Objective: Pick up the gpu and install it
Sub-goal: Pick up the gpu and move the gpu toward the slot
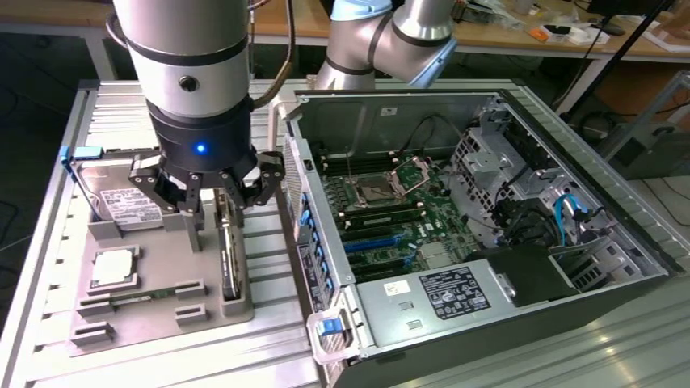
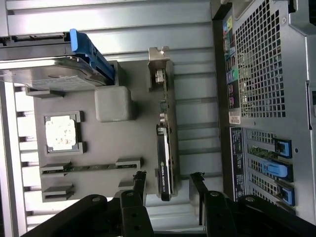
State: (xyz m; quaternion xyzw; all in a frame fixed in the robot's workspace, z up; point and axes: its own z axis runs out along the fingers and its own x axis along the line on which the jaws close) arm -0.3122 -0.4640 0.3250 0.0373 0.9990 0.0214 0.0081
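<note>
The gpu (image 1: pixel 229 260) stands on edge in a slot of the grey holder tray (image 1: pixel 161 319), on the exterior view's left. In the wrist view the gpu (image 2: pixel 167 148) shows edge-on as a slim dark card, with its silver end bracket (image 2: pixel 159 64) at the far end. My gripper (image 1: pixel 216 202) hangs right above the card's near end. It is open, and the gripper (image 2: pixel 168 174) has one black finger on each side of the card with a gap to each. Nothing is held.
The open computer case (image 1: pixel 464 210) lies on the exterior view's right, with its motherboard (image 1: pixel 399 210) exposed and blue slot clips (image 2: pixel 279 168) along its rear. The tray also holds a silver hard drive (image 1: pixel 129 202), a square processor chip (image 2: pixel 61 133) and a memory stick (image 2: pixel 89 167).
</note>
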